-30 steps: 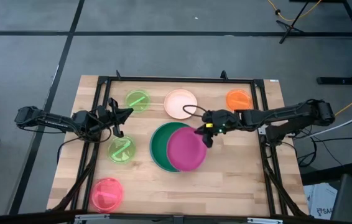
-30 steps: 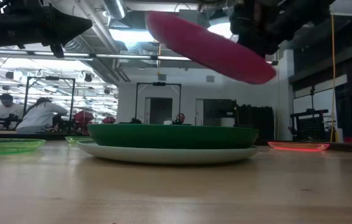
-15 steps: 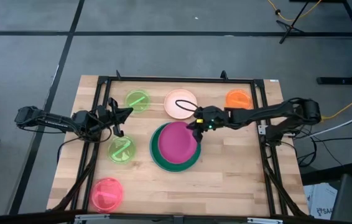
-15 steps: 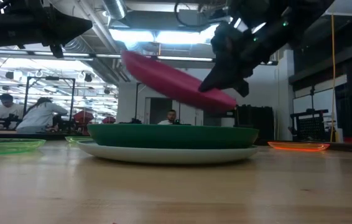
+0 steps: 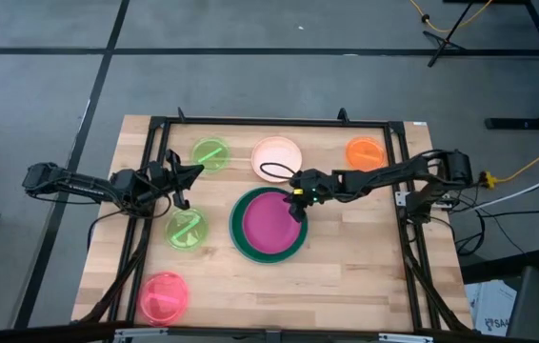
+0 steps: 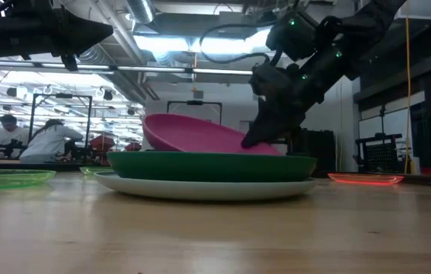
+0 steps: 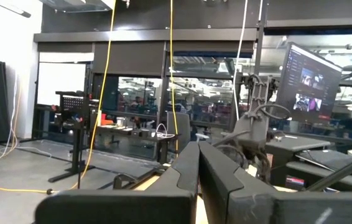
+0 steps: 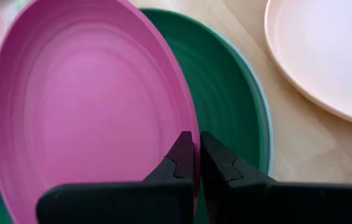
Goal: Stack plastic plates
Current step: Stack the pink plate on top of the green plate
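Pinching magenta plate (image 5: pixel 271 219) rim, right fingers (image 8: pixel 182 163) over dark green plate (image 5: pixel 238 232).

Eight plastic plates (image 5: pixel 269 223), two arms (image 5: pixel 89 184)

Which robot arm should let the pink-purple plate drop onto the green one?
The right one, most likely. The right gripper is pinching the magenta plate's rim, and the plate sits tilted in the dark green plate. The left gripper waits apart near the lime green plates.
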{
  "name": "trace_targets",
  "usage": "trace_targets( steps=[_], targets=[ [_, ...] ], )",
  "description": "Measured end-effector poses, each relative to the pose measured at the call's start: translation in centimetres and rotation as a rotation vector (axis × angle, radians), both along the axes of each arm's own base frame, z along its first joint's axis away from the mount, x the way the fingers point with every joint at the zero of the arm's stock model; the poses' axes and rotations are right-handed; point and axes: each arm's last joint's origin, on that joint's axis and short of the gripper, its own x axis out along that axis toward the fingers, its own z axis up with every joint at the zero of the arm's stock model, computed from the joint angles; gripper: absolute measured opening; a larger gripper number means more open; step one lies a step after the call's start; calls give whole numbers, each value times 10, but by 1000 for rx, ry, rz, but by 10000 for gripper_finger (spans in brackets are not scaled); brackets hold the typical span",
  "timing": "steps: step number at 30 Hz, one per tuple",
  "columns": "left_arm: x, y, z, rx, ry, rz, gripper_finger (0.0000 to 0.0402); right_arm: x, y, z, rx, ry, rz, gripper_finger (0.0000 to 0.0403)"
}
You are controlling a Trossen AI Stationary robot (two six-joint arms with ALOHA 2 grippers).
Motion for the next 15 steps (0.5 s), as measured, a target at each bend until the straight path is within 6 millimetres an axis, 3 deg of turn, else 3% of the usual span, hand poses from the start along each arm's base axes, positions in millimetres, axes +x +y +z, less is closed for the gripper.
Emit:
trace_targets(
  steps=[7, 15],
  targets=[
    [0, 0, 0, 0, 0, 0, 4, 3, 0, -3, 6, -10, 8, 8],
    [0, 0, 0, 0, 0, -2, 4, 4, 0, -2, -32, -29, 40, 95]
  ],
)
